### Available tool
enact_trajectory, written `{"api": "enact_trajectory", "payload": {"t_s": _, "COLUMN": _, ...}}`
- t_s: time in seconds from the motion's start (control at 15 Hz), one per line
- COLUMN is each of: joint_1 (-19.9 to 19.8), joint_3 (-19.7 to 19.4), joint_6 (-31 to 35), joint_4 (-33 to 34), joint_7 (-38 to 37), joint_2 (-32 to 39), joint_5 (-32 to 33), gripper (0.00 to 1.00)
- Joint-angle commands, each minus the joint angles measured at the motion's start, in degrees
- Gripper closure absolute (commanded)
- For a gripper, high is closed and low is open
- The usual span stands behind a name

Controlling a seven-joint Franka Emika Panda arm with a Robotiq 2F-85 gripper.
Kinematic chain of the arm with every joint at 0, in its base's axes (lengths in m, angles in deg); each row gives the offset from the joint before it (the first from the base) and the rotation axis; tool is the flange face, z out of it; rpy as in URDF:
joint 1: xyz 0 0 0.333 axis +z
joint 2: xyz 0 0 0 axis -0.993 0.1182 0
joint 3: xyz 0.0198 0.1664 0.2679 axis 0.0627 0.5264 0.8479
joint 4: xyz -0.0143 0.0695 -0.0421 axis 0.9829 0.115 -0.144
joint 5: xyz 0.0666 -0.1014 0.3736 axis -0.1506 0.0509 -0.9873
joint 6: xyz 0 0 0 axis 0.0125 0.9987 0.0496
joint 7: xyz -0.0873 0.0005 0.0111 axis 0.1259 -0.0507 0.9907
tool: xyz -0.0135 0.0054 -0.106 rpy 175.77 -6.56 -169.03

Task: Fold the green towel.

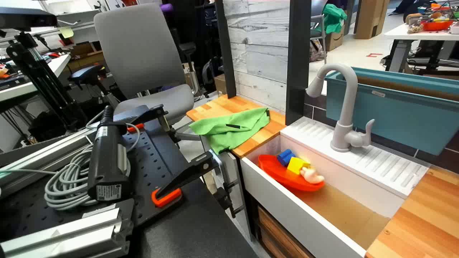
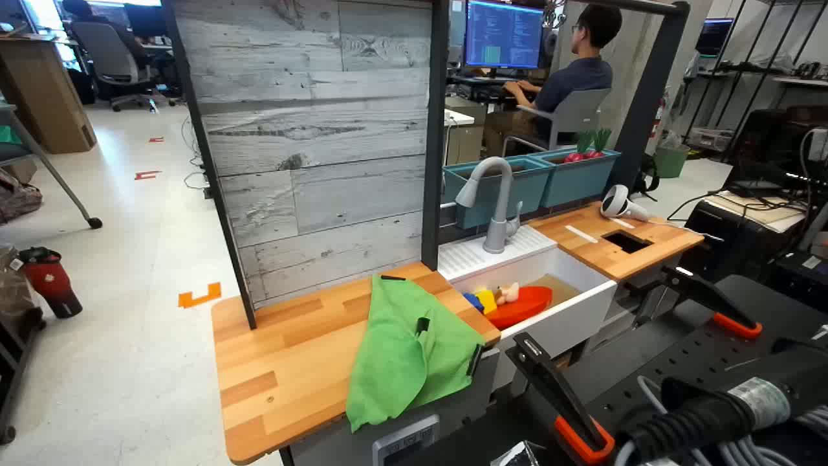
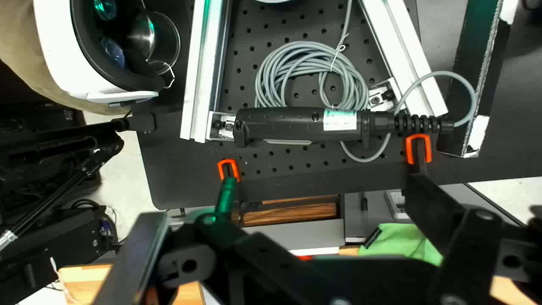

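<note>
Beyond the end effector, nearest in the wrist view with fingers wide apart and empty, expect a light, soft, floppy green towel, partly overhanging the wooden surface, probably best pinched at a loose corner.

In an exterior view, the towel lies on the worktop at centre, overhanging its front edge, with a panel behind and the sink to the right. The sink holds a dish and toys; a tap stands at its rear, a planter behind that at upper right. In the wrist view, the tool spans the lower frame, the towel partly behind it at lower right, a cable between rails at upper centre, a headset at upper left.
</note>
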Motion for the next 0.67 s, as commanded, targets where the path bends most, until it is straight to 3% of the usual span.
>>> {"api": "enact_trajectory", "payload": {"t_s": 0.0, "joint_1": 0.87, "joint_3": -0.86, "joint_6": -0.17, "joint_4": 0.11, "joint_7": -0.52, "joint_2": 0.19, "joint_5": 0.57, "gripper": 0.0}}
{"api": "enact_trajectory", "payload": {"t_s": 0.6, "joint_1": 0.44, "joint_3": -0.85, "joint_6": 0.52, "joint_4": 1.06, "joint_7": -0.2, "joint_2": 1.74, "joint_5": 1.16, "gripper": 0.0}}
